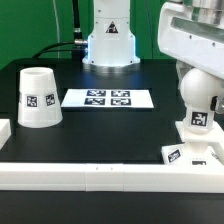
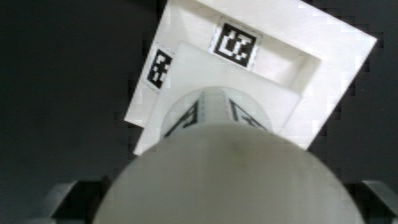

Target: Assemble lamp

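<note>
Black tabletop under steady light, edged along the near side by a long white rail (image 1: 100,176), as I watched from the remote desk. The lamp's tapered shade (image 1: 40,97) stood wide end down on the exterior view's left, well apart from the other parts. The marker board (image 1: 107,98) lay flat mid-table, in front of the arm's pedestal (image 1: 110,45).

On the exterior view's right, the round-headed bulb (image 1: 200,92) stood upright on the flat square base (image 1: 185,148). The gripper (image 1: 192,62) hung directly over the bulb's head.

From the wrist view, the bulb (image 2: 222,165) filled the lower middle of the frame, with the tagged base (image 2: 285,60) beyond it. Grey shapes at the frame's edge may have been the fingers (image 2: 75,200). The jaws were parted wide, and they had hold of the bulb.
</note>
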